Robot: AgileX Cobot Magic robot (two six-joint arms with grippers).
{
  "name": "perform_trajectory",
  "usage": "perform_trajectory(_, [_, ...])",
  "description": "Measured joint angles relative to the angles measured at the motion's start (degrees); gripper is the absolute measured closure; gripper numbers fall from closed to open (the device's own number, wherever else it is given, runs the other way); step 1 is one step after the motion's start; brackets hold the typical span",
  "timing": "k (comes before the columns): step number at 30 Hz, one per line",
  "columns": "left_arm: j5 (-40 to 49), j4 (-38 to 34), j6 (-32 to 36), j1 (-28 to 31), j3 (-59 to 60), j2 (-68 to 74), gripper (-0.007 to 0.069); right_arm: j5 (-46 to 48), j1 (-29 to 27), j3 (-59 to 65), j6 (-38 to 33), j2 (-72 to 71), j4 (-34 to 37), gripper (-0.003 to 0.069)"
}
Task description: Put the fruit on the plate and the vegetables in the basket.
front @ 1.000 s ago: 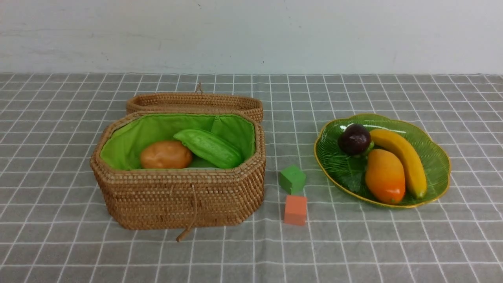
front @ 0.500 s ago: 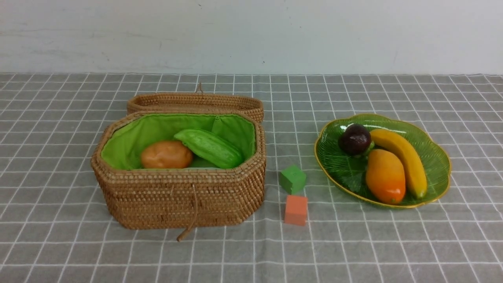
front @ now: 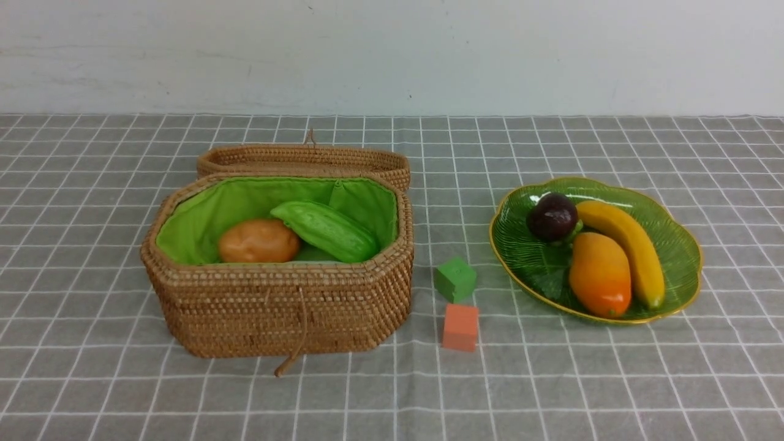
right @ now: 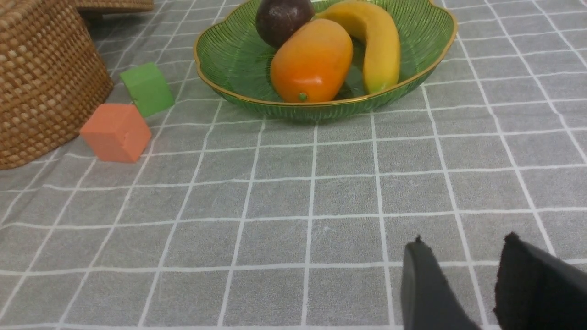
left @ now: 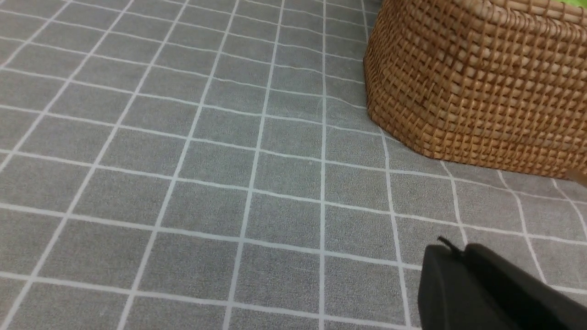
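The wicker basket point(front: 282, 306) stands at the left with its lid point(front: 303, 160) folded back. On its green lining lie the vegetables: an orange-brown potato point(front: 258, 241) and a light-green gourd point(front: 327, 231). The green plate point(front: 508, 257) at the right holds the fruit: a dark purple fruit point(front: 552, 217), a banana point(front: 628, 242) and a mango point(front: 599, 274). Neither arm shows in the front view. My left gripper point(left: 451, 250) is shut and empty over the cloth, apart from the basket point(left: 477, 82). My right gripper point(right: 464, 238) is open and empty, short of the plate point(right: 321, 107).
A green cube point(front: 456, 279) and an orange cube point(front: 460, 327) sit on the grey checked cloth between basket and plate. The right wrist view shows the same green cube point(right: 146, 88) and orange cube point(right: 115, 132) beside the basket's wall point(right: 36, 82).
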Motion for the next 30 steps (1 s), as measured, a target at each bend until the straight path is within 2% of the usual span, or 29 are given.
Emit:
perform_trajectory(7, [0.0,0.0,0.0,-3.2,0.0,0.0,0.0578,0.0,0.0,0.0,0.0,0.0,0.0,0.0419])
perform_trajectory(30, [0.0,0.1,0.0,-3.3,0.0,0.0,0.0554,0.0,0.0,0.0,0.0,0.0,0.0,0.0419])
